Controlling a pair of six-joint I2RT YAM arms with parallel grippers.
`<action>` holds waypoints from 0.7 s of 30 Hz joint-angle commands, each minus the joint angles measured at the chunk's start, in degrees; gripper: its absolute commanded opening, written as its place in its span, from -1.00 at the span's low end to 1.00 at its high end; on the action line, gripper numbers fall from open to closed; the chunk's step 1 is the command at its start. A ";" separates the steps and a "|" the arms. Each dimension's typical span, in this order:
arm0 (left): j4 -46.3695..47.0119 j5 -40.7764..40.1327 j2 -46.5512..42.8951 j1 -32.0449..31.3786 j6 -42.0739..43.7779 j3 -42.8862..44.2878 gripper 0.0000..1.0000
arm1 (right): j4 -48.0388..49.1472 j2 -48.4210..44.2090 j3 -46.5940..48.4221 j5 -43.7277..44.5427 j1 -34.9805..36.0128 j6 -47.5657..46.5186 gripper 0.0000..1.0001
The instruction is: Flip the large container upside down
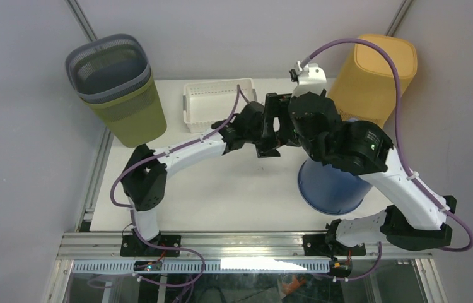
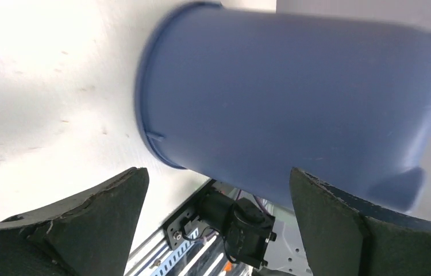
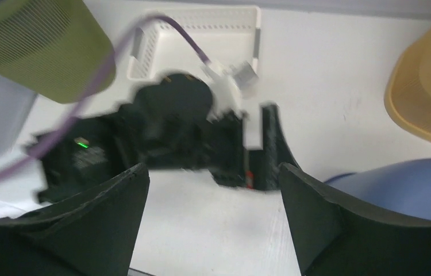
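Observation:
The large blue container (image 1: 335, 189) stands on the white table at the right, its wide rim down on the surface; my right arm hides its top. In the left wrist view it (image 2: 293, 109) fills the frame ahead of the fingers, apart from them. My left gripper (image 1: 270, 146) is open and empty, just left of the container; its jaws (image 2: 216, 172) are spread wide. My right gripper (image 1: 279, 117) is open and empty above the table's middle, facing the left arm's wrist. In the right wrist view (image 3: 212, 168) the container (image 3: 408, 187) shows at the lower right.
A green mesh bin (image 1: 130, 110) with grey bins nested in it stands at the back left. A white slotted basket (image 1: 218, 101) is at the back middle. A yellow bin (image 1: 379, 69) is at the back right, close behind the right arm.

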 commanded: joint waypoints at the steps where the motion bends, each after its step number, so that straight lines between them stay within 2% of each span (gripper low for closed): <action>1: 4.24 1.79 -10.58 9.82 -0.21 -6.56 0.98 | -7.73 -1.11 -5.24 -0.17 -1.87 6.29 0.74; 4: 1.54 -0.11 -18.80 17.16 3.63 -12.35 0.98 | -6.98 -3.41 -12.59 -5.63 -4.75 7.75 0.74; 8: -9.35 -6.18 -27.06 23.88 10.56 -12.06 0.98 | -6.19 -6.34 -23.71 -13.87 -9.72 12.83 0.74; 11: -12.24 -8.12 -30.23 25.55 12.63 -11.66 0.98 | -6.45 -6.90 -30.91 -16.66 -10.13 18.79 0.73; 15: -13.07 -8.02 -29.56 25.54 13.43 -11.41 0.98 | -12.01 -4.63 -34.91 -13.93 -12.79 23.10 0.76; 17: -13.18 -7.08 -28.36 25.58 14.01 -11.10 0.98 | -13.08 -4.66 -36.37 -12.52 -18.90 21.42 0.79; 21: -13.25 -6.16 -27.01 25.56 15.60 -10.38 0.98 | -8.00 -10.30 -39.30 -8.18 -34.10 12.83 0.78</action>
